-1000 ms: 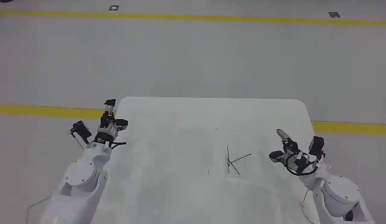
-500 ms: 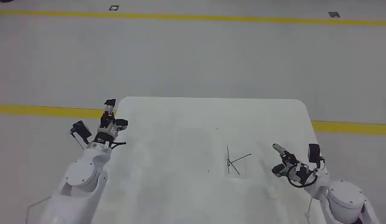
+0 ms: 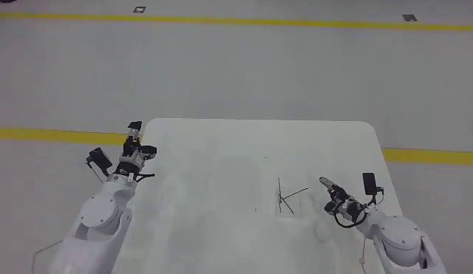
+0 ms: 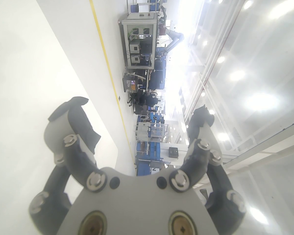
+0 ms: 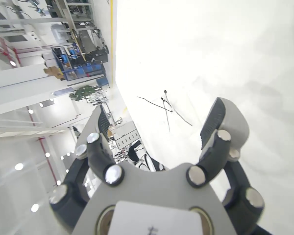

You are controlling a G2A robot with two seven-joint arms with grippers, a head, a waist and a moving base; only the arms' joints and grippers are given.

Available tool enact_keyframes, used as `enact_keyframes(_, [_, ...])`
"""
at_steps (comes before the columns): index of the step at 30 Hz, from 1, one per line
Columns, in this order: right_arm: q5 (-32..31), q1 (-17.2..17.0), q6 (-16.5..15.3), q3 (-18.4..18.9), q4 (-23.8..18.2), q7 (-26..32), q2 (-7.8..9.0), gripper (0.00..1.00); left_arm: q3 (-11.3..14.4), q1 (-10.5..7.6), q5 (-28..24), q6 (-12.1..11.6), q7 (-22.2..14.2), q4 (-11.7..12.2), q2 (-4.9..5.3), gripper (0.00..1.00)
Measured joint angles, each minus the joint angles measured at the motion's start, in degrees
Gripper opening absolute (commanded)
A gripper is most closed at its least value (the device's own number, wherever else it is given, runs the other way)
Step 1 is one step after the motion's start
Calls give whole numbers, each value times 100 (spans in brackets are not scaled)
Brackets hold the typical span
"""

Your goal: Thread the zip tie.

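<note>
Right claw (image 3: 329,191) spread wide, empty, near zip ties (image 3: 284,195), left claw (image 3: 137,137) spread, empty

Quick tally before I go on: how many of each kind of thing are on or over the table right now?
Zip ties: 3, black, crossed in one small pile
Pincers: 2, the left pincer and the right pincer, both open and empty
Table: 1, white
Total: 6

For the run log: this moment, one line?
right hand open, near zip ties | left hand open, at table edge | zip ties crossed, ungripped
</note>
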Motion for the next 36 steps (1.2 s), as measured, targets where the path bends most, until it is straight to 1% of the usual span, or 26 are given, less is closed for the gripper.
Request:
enact_keyframes(3, [-234, 224, 0, -153, 269, 52, 3, 100, 0, 0, 0, 0, 0, 0, 0, 100])
enact_keyframes(5, [-310, 303, 0, -200, 316, 207, 11, 100, 0, 0, 0, 0, 0, 0, 0, 100])
enact_keyframes(7, [-480, 352, 0, -170, 282, 571, 46, 100, 0, 0, 0, 0, 0, 0, 0, 100])
enact_keyframes(10, [-662, 318, 0, -104, 79, 1161, 94, 100, 0, 0, 0, 0, 0, 0, 0, 100])
enact_keyframes(12, [-661, 310, 0, -94, 57, 1301, 98, 100, 0, 0, 0, 0, 0, 0, 0, 100])
enact_keyframes(15, [-654, 312, 0, -96, 66, 1179, 97, 100, 0, 0, 0, 0, 0, 0, 0, 100])
enact_keyframes(26, [-658, 330, 0, -103, 89, 1160, 94, 100, 0, 0, 0, 0, 0, 0, 0, 100])
enact_keyframes(31, [-318, 720, 0, -223, 608, 870, 39, 100, 0, 0, 0, 0, 0, 0, 0, 100])
enact_keyframes(33, [-229, 844, 0, -302, 756, 723, 15, 100, 0, 0, 0, 0, 0, 0, 0, 100])
enact_keyframes(35, [-234, 932, 0, -396, 822, 710, 4, 100, 0, 0, 0, 0, 0, 0, 0, 100])
enact_keyframes(36, [-267, 980, 0, -452, 844, 708, 0, 97, 0, 0, 0, 0, 0, 0, 0, 100])
